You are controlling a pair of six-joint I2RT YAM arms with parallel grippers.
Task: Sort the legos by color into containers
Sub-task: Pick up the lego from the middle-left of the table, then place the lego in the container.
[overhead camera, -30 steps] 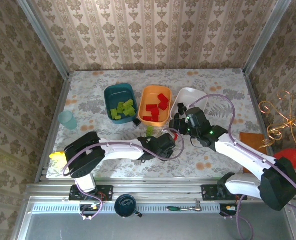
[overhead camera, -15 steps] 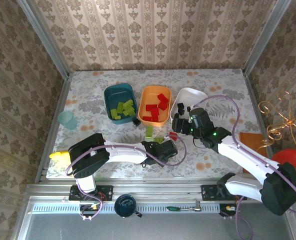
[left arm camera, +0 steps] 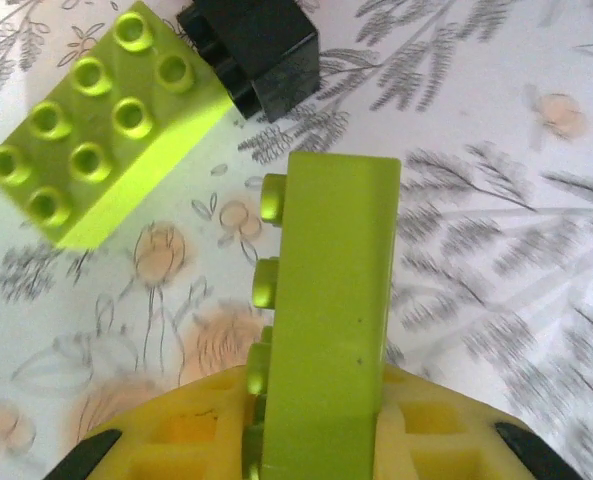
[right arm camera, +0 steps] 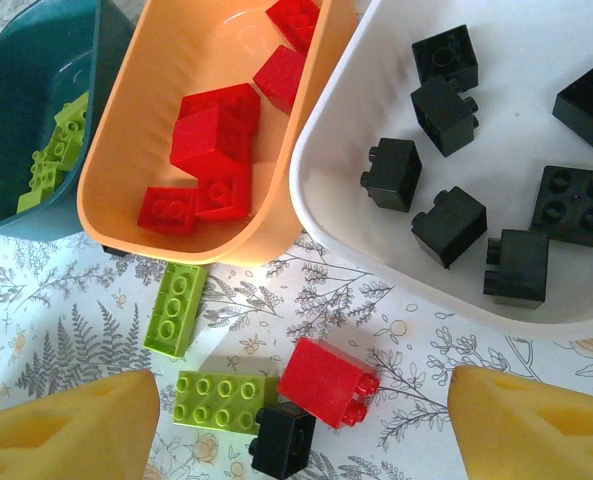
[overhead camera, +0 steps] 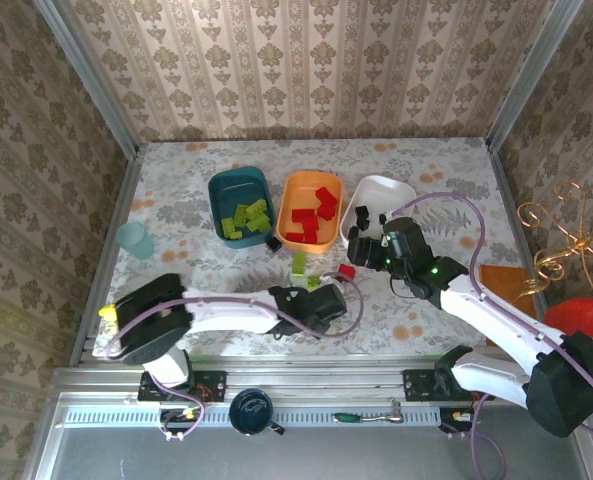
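Orange tub [right arm camera: 196,50] holds red bricks [right arm camera: 211,125], teal tub [right arm camera: 26,90] left of it lime bricks [right arm camera: 56,145], white tub [right arm camera: 326,150] right of it black bricks [right arm camera: 446,100]; on its near side, left gripper [left arm camera: 316,440] clamps a lime brick [left arm camera: 336,300], right gripper [right arm camera: 301,415] stands open.

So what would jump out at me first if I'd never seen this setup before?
Probably the three containers in a row: the teal tub holds lime bricks, the orange tub red ones, the white tub black ones. Next, the left tool pinching a lime green brick over the flowery table, with a few loose bricks lying in front of the tubs.
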